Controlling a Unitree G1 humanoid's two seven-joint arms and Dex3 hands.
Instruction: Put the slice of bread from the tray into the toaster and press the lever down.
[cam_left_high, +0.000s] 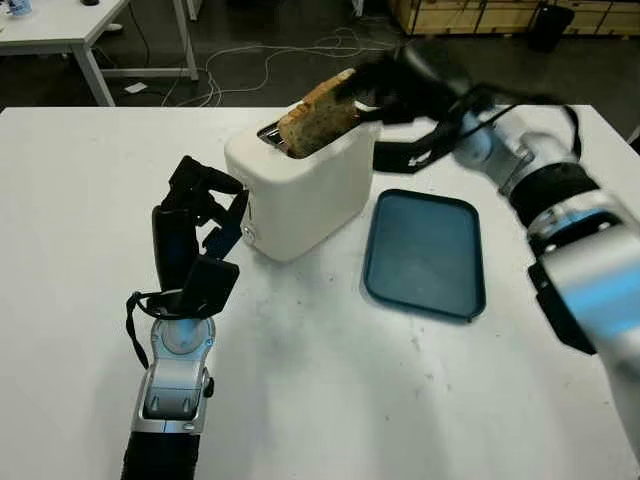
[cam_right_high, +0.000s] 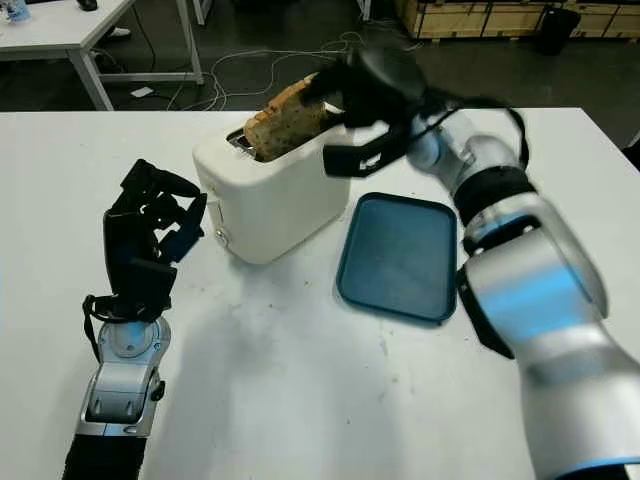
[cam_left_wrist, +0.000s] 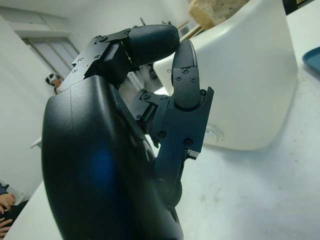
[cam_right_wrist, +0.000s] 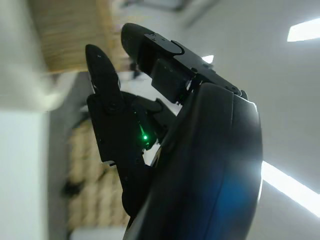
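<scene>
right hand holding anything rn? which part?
Right hand holds nothing, moving beside the bread slice's upper end; the lower end is in the toaster slot.

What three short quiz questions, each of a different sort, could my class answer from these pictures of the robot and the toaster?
1. True or false: the blue plastic tray carries a slice of bread.
2. Multiple choice: the speckled brown slice of bread is (A) flat on the table, (B) tilted, partly in the slot of the white toaster, (C) on the tray.
3. Short answer: which hand hovers above the white table beside the toaster's lever end?

Key
1. False; the tray is bare.
2. B; the right hand is at the slice's upper end.
3. The left hand, fingers curled, holding nothing.
</scene>
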